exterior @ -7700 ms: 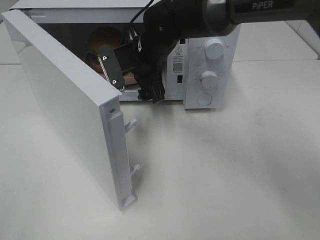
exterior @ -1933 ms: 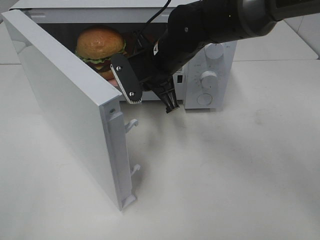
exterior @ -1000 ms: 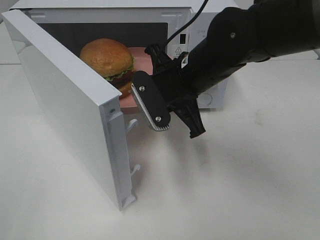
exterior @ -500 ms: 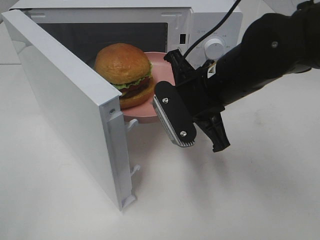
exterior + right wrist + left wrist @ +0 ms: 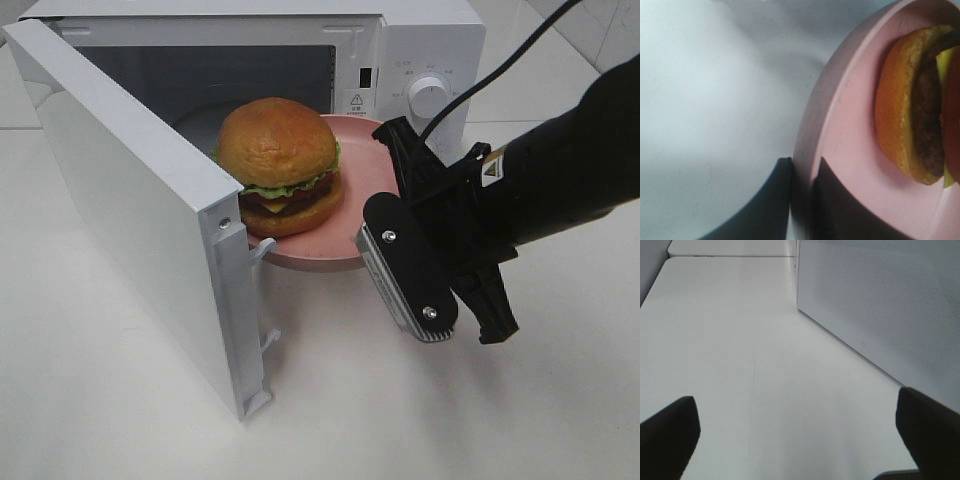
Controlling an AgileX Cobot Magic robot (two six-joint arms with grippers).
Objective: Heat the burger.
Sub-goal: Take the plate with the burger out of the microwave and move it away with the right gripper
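White tabletop fills most of the high view, with a white box-shaped microwave oven along the upper edge and its white hinged door swung open toward the lower left; the fist-sized burger with domed golden-brown bun, green lettuce and dark patty sits on a round pink plate at centre frame, just outside the oven mouth and close beside the door's edge; the black right gripper pinches the plate's rim with its fingers narrow, holding plate and burger clear of the table; the left gripper hangs wide apart over bare table beside the door, gripping nothing. Judging by this, the plate is mid-carry at the oven mouth; the next move needs a level, steady plate, avoiding the door.
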